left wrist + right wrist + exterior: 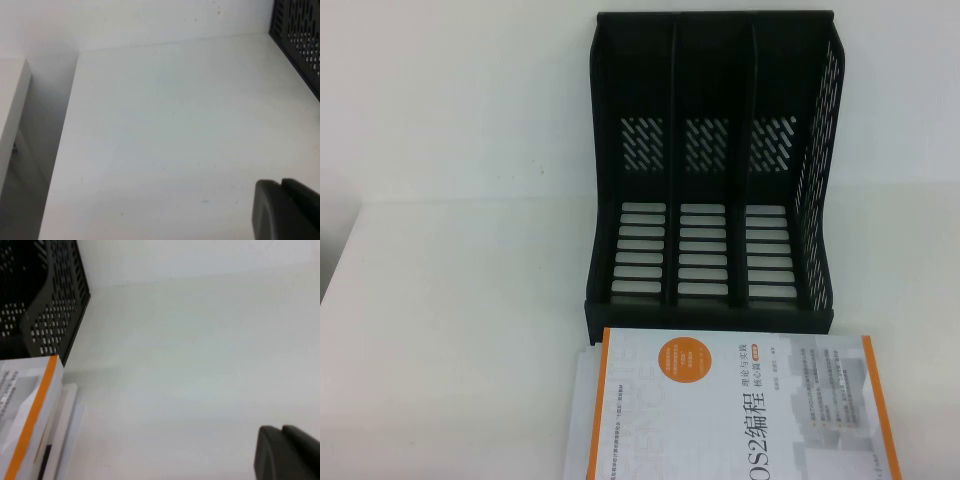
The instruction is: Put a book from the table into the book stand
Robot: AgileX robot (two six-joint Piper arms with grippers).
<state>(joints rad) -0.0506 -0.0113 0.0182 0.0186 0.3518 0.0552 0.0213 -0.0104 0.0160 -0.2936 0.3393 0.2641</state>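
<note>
Lying flat just before the black three-slot plastic book stand [712, 180], the white orange-bordered ROS2 book [740, 410] is needing upending, while left gripper [285, 210] and right gripper [286, 452], seemingly pinched closed, are hovering over the white table [450, 330] beside that stand.

Bright, even, soft-shadowed light; slight overall blur; washed-out white table [450, 330].

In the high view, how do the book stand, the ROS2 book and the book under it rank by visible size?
1. Book stand, largest.
2. ROS2 book, cropped and nearer the camera, so unsure.
3. Pale book underneath, mostly covered.
Neither the left nor the right gripper appears there.
</note>
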